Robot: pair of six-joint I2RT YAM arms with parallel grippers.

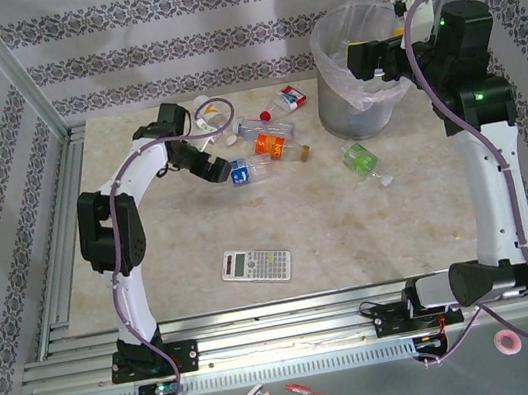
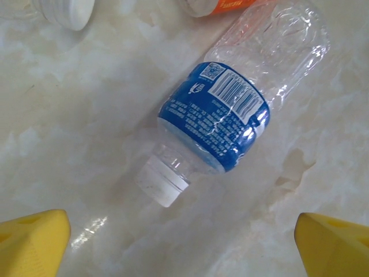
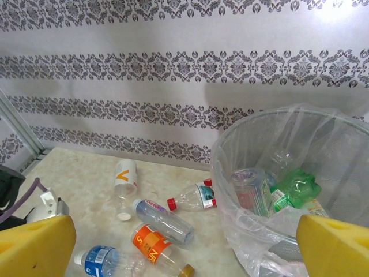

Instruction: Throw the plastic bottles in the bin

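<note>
Plastic bottles (image 1: 254,126) lay loose on the far half of the marbled tabletop (image 1: 351,234), with more of them already inside the bin (image 1: 331,110) at the far right.

Nearest the arm bases sat a grey calculator (image 1: 256,265), flat and well apart from every bottle. Beyond it, the left gripper (image 1: 214,168) hung over the tabletop with its jaws spread wide and nothing between them. In the left wrist view its yellow fingers (image 2: 34,245) stood at the lower corners, clear of the blue-labelled bottle (image 2: 230,121), which lay on its side just ahead with its white cap pointing toward the camera. To the right and on its own lay a green bottle (image 1: 361,157), near the foot of the bin.

Just past the blue-labelled one rested an orange-labelled bottle (image 1: 275,144), also on its side. Farther still were a red-capped bottle (image 1: 289,101) and a clear bottle with an orange mark (image 1: 211,115), close to the patterned wall (image 1: 215,23).

The right gripper (image 1: 370,60) was poised above the bin's rim, wide open and empty. From the right wrist view the bin's whitish liner bag (image 3: 230,231) was visible, and inside it a crumpled green bottle (image 3: 295,187) lay beside a clear one (image 3: 251,190).
</note>
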